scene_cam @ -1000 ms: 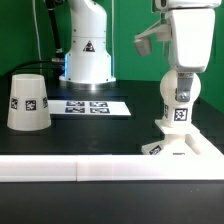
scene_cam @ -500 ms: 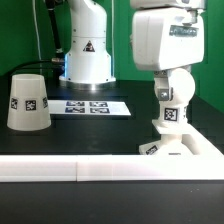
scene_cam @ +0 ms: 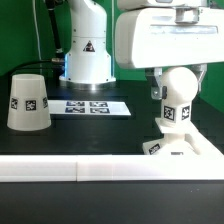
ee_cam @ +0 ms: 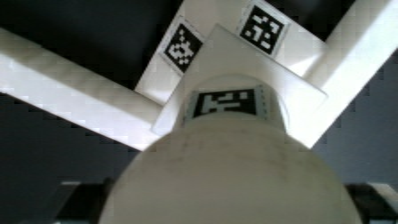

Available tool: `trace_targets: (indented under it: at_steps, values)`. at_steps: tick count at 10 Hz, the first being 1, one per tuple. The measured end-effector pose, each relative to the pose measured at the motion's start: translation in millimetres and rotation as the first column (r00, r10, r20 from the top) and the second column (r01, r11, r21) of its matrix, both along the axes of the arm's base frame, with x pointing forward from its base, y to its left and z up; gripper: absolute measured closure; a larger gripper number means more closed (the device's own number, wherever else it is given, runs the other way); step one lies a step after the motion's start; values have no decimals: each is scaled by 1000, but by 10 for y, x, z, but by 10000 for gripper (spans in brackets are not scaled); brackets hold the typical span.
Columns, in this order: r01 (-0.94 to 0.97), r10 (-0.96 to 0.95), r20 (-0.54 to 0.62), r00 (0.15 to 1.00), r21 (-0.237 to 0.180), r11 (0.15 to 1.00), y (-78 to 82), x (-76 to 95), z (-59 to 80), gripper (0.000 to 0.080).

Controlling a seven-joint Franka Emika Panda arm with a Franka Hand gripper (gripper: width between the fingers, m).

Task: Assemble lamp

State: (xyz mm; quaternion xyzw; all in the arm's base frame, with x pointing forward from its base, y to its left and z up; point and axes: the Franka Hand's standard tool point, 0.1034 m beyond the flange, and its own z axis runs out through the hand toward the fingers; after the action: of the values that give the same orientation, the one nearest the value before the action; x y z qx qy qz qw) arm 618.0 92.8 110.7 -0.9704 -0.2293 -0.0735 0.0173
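Nearest, across the front: a long white border bar (scene_cam: 60, 170). Just behind, on the black tabletop (scene_cam: 100, 135) at the exterior view's right: the lamp's flat square base (scene_cam: 185, 148), with the round bulb (scene_cam: 174, 113) upright on it, tag facing the camera. Directly above, low over the bulb's head: the gripper (scene_cam: 178, 84), jaws either side; clenched on it. Wrist view filled by the bulb (ee_cam: 222, 160), tagged base (ee_cam: 222, 35) beyond. Farther left, well apart: the tapered shade (scene_cam: 28, 100), mouth down. Behind that, lying flat: the marker board (scene_cam: 90, 107).

Black table (scene_cam: 105, 133) carries shade (scene_cam: 28, 102), marker board (scene_cam: 91, 106), base (scene_cam: 182, 150).
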Motion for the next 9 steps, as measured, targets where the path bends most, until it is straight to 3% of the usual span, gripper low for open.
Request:
trace_targets:
  at_steps: [4,7,9]
  values:
    - [301,-301,-9,954,45,953,23,14,12,220]
    - [615,-610,-79,789,88,784,69,-31,-22,220]
    - [749,-735,-142,662,93,656,89,-67,-42,220]
